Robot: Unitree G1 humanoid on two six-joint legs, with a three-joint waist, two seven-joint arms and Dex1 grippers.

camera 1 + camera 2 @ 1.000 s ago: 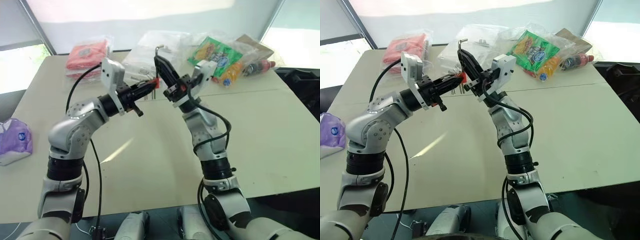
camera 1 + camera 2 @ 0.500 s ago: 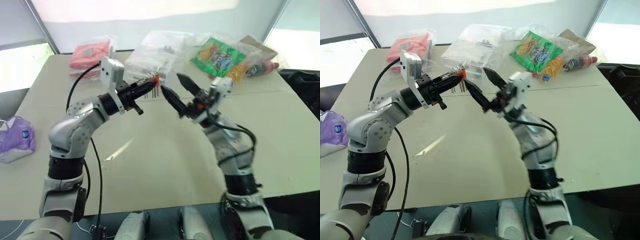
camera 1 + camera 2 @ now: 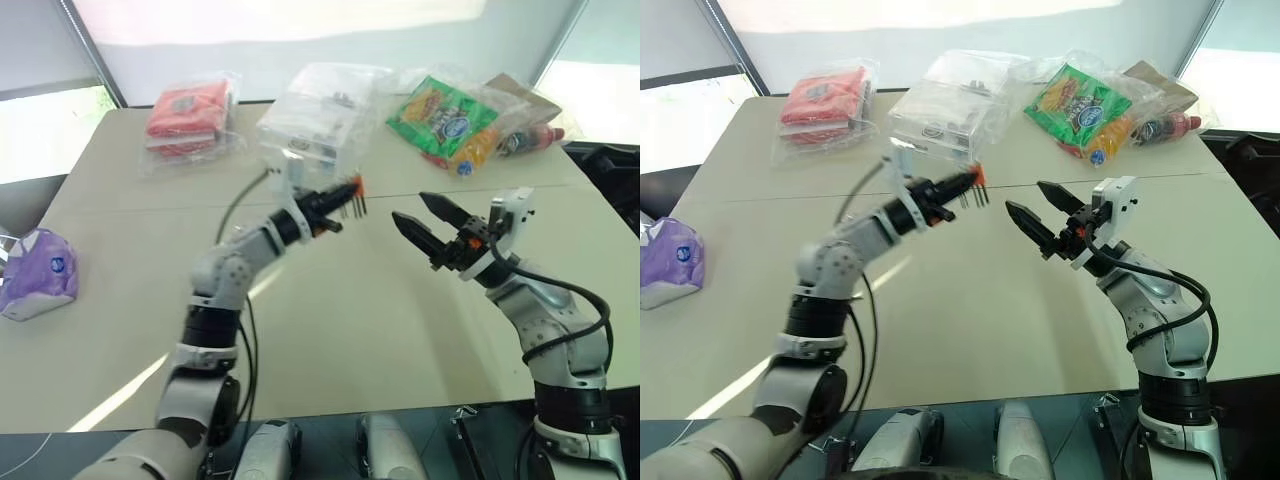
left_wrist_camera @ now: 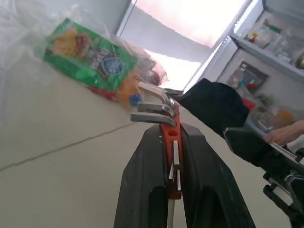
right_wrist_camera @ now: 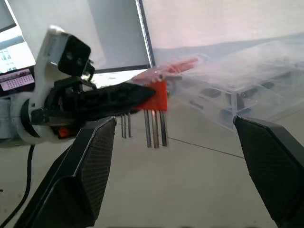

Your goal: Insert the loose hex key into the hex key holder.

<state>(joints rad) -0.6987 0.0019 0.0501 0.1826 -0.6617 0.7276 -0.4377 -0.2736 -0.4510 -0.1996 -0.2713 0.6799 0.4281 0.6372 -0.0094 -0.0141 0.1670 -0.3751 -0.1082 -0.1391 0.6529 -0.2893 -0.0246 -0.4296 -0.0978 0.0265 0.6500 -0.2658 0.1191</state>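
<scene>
The hex key holder (image 3: 352, 186) is a small red-orange block, and my left gripper (image 3: 335, 195) is shut on it above the middle of the table. Thin metal keys hang from it as prongs (image 5: 154, 126). In the left wrist view the holder (image 4: 171, 142) sits between the two black fingers (image 4: 152, 161), with three bent key ends (image 4: 152, 107) at its tip. I cannot tell the loose hex key apart from the keys in the holder. My right gripper (image 3: 407, 206) is open and empty, a short way to the right of the holder and pointing at it.
Along the table's far edge lie a red packet (image 3: 190, 110), a clear plastic box (image 3: 320, 100), a green snack bag (image 3: 440, 110) and a bottle (image 3: 525, 140). A purple-and-white packet (image 3: 35, 275) sits at the left edge. Bare tabletop (image 3: 330, 300) lies below both grippers.
My right gripper held an L-shaped key by the holder a second ago; it has opened and drawn back to the right and down. My left gripper swung right and down with the holder.
</scene>
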